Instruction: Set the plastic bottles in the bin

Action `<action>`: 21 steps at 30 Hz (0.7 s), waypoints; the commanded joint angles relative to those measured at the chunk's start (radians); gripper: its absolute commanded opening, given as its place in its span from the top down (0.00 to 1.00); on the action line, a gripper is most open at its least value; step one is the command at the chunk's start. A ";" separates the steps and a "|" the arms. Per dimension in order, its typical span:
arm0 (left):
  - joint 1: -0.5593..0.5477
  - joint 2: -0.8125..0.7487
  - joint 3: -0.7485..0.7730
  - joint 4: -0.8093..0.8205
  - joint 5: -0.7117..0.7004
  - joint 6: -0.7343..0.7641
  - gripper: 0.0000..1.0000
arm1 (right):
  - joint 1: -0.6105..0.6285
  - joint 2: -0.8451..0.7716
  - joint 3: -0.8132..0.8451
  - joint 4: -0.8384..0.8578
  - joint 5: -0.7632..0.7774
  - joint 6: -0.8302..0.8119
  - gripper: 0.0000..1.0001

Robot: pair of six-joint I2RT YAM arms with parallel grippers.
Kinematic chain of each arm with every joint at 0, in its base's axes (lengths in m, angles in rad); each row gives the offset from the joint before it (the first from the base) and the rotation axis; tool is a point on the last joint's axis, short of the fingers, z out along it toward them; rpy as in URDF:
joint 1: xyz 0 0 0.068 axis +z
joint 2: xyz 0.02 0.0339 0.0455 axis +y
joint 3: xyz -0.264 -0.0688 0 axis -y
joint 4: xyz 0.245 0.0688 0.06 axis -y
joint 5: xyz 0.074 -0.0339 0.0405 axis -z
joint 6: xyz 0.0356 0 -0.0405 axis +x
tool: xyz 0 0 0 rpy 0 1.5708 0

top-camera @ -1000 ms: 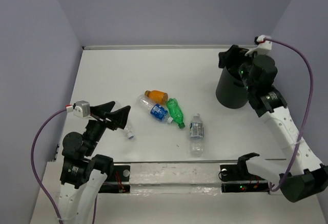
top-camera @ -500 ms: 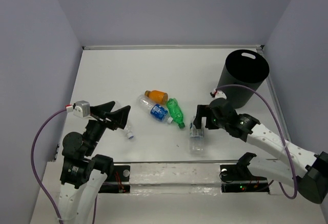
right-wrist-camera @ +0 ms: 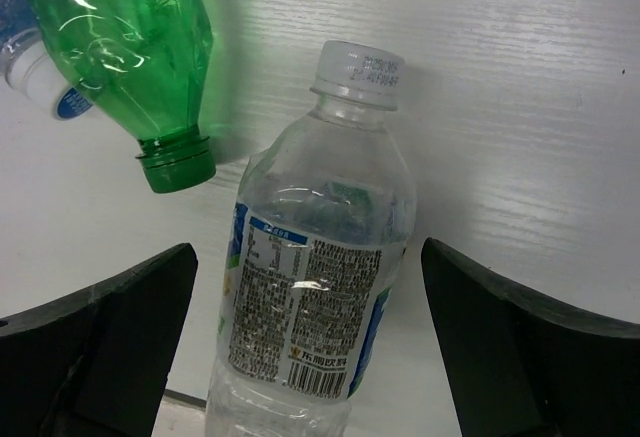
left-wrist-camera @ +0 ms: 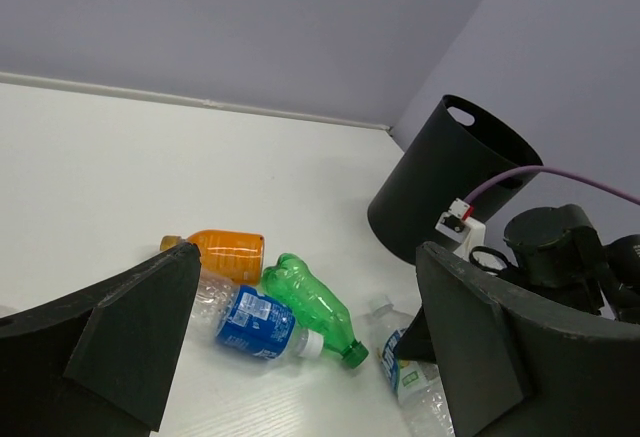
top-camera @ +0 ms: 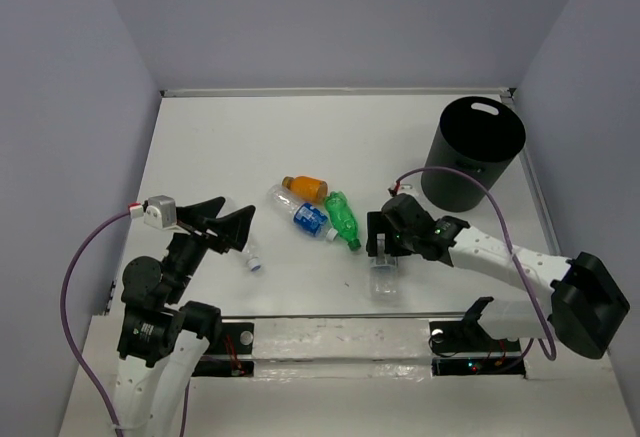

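Note:
Orange (top-camera: 305, 188), green (top-camera: 342, 217) and blue-labelled (top-camera: 305, 214) bottles lie together mid-table. A clear white-capped bottle (top-camera: 382, 275) lies near the front edge. My right gripper (top-camera: 383, 243) is open and low over it, a finger on each side of its upper body, as the right wrist view shows (right-wrist-camera: 320, 257). Another small clear bottle (top-camera: 251, 255) lies partly under my left gripper (top-camera: 226, 225), which is open, empty and raised. The black bin (top-camera: 472, 152) stands upright at the far right. The left wrist view shows the bin (left-wrist-camera: 450, 187) and the orange bottle (left-wrist-camera: 225, 255).
Purple walls close the table at the back and both sides. A metal rail (top-camera: 330, 335) runs along the near edge between the arm bases. The right arm's purple cable (top-camera: 500, 227) loops in front of the bin.
My right arm has come from above the bin down to the clear bottle near the front edge, then shifted slightly left over it. The left arm and the bottles have not moved.

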 commanded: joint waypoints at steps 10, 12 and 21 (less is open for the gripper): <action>0.006 -0.016 0.008 0.046 0.019 0.003 0.01 | 0.008 0.110 0.020 0.032 0.144 0.007 0.28; 0.004 -0.016 0.008 0.046 0.019 0.003 0.01 | 0.008 0.075 0.039 0.012 0.176 -0.006 0.41; 0.006 -0.024 0.007 0.044 0.016 -0.003 0.01 | 0.008 -0.099 0.238 -0.066 0.139 -0.102 0.56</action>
